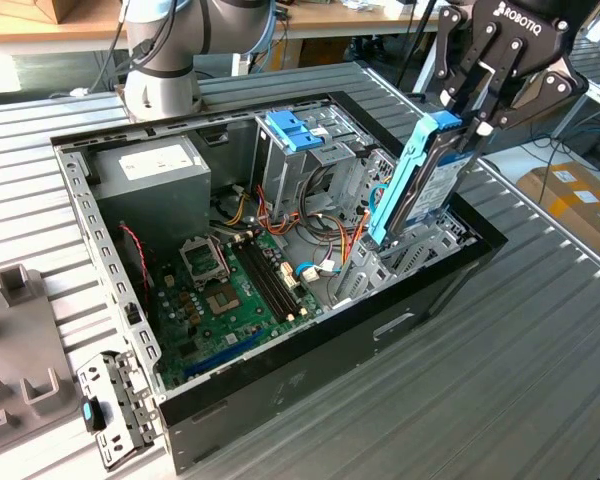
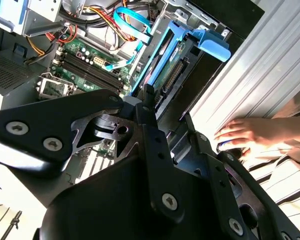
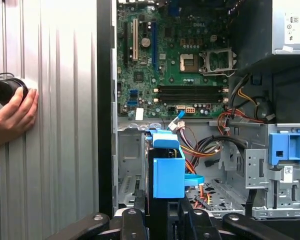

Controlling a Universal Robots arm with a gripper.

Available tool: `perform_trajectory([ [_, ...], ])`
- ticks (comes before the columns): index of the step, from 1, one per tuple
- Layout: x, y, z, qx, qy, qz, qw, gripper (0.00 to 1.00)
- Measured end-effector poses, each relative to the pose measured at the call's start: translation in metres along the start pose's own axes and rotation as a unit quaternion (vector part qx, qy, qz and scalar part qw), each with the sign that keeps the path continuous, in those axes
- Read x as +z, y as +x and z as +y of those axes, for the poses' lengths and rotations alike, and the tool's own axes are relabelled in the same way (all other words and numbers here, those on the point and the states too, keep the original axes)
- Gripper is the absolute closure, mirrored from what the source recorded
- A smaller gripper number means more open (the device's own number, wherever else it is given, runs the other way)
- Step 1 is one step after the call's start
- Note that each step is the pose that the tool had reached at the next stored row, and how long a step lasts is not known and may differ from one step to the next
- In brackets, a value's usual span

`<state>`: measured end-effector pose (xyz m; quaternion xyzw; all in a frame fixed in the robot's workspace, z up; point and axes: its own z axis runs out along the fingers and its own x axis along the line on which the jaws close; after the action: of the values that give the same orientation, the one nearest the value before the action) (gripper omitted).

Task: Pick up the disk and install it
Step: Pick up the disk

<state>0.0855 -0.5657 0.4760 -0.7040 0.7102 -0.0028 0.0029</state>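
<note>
You have one disk (image 1: 425, 185) and one tool (image 1: 468, 125) to count. One open computer case (image 1: 310, 350) sits on one bench (image 1: 540, 350). Inside the case you can count one motherboard (image 1: 240, 290), one grey power-supply box (image 1: 155, 170), one processor socket (image 1: 202, 262) and one darker-blue latch (image 1: 292, 128). Add one robot arm (image 1: 160, 70), one cardboard box (image 1: 575, 200), one hand (image 3: 15, 112) and one black round object (image 3: 5, 90).

Exterior view: high, oblique, mid-range, down on open black metal computer case (image 1: 310, 360) on ribbed grey metal table (image 1: 520, 380). Both wrist views: v. close, facing into case; all three share green motherboard (image 1: 230, 300) (image 2: 85, 67) (image 3: 165, 65) + light-blue-framed grey metal disk (image 1: 425, 190) (image 2: 165, 60) (image 3: 168, 172).
</note>
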Motion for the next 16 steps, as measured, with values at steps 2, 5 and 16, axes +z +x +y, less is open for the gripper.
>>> perform_trajectory([
  [2, 0.0016, -0.0003, 0.0000, -0.001, 0.0000, 0.0003, 1.00000, 0.65],
  [5, 0.0019, -0.0005, -0.0001, -0.001, 0.0000, -0.0016, 1.00000, 0.65],
  [16, 0.0074, -0.0005, -0.0016, -0.001, -0.0001, -0.0061, 0.99998, 0.65],
])
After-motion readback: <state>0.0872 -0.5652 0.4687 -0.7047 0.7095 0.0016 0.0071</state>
